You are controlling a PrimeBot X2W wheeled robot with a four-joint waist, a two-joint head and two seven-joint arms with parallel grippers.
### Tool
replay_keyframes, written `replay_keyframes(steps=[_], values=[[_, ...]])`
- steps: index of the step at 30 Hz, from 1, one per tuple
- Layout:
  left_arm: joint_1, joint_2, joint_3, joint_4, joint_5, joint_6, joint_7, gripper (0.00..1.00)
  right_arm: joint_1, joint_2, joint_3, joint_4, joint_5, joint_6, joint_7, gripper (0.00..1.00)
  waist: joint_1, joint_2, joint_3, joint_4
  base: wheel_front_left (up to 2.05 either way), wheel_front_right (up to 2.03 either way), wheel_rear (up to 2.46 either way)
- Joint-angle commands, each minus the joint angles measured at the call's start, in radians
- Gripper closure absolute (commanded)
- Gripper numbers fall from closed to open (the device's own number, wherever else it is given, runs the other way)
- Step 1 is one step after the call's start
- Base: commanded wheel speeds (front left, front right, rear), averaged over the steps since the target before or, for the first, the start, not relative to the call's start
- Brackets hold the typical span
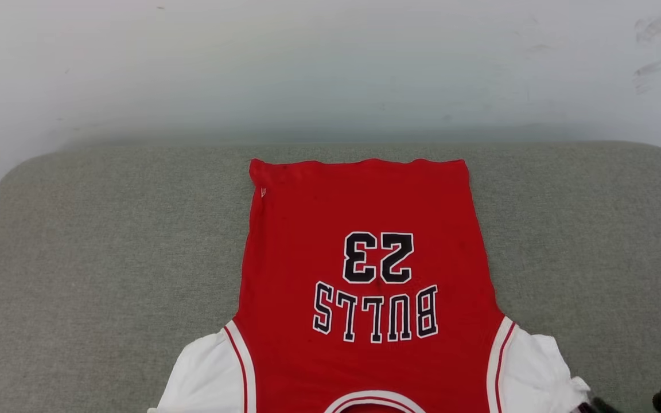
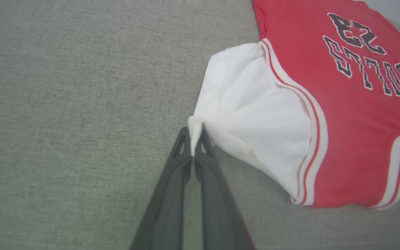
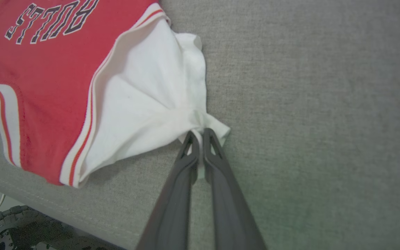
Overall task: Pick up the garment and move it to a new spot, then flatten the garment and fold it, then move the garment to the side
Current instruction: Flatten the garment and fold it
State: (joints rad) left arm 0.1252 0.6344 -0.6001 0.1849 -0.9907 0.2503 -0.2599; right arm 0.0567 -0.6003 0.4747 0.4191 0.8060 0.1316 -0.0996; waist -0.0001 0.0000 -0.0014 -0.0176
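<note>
Light is even and diffuse, reads as from above. No glare. Head view: wall (image 1: 330, 57) across the top is hazy and washed out; grey cushion (image 1: 107, 258) is flatly lit. Left wrist view: soft shadow under the garment (image 2: 325, 139) sleeve edge at lower right, and the left gripper (image 2: 194, 131) blurs toward the bottom edge. Both wrist views stretch at the corners. Right wrist view has a faint green cast on the right.
</note>
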Motion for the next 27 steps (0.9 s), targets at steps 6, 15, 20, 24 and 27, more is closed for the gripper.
replay_keyframes(steps=[6, 15, 20, 24, 27], values=[[-0.04, -0.026, 0.014, -0.064, 0.064, 0.014, -0.007, 1.0, -0.086, -0.042, -0.256, -0.21, -0.085, -0.001, 0.063, 0.0, 0.0001, 0.0, 0.009, 0.043, 0.0, 0.0, 0.0], [-0.14, -0.048, -0.007, -0.151, 0.147, 0.03, -0.006, 1.0, -0.441, -0.075, -0.393, -0.344, -0.165, -0.001, 0.351, 0.0, 0.0001, 0.0, 0.148, 0.139, 0.0, 0.0, 0.0], [-0.216, -0.081, -0.021, -0.17, 0.189, 0.015, -0.006, 1.0, -0.69, -0.069, -0.368, -0.273, -0.176, -0.001, 0.606, 0.0, 0.0001, 0.0, 0.259, 0.199, 0.0, 0.0, 0.0], [-0.264, -0.116, -0.018, -0.176, 0.224, 0.006, -0.005, 1.0, -0.866, -0.066, -0.329, -0.173, -0.205, -0.002, 0.826, 0.0, 0.0001, 0.0, 0.335, 0.239, 0.0, 0.0, 0.0], [-0.29, -0.142, -0.013, -0.179, 0.246, -0.005, -0.006, 1.0, -0.971, -0.07, -0.305, -0.098, -0.224, -0.001, 0.989, 0.0, 0.0001, 0.0, 0.386, 0.266, 0.0, 0.0, 0.0]])
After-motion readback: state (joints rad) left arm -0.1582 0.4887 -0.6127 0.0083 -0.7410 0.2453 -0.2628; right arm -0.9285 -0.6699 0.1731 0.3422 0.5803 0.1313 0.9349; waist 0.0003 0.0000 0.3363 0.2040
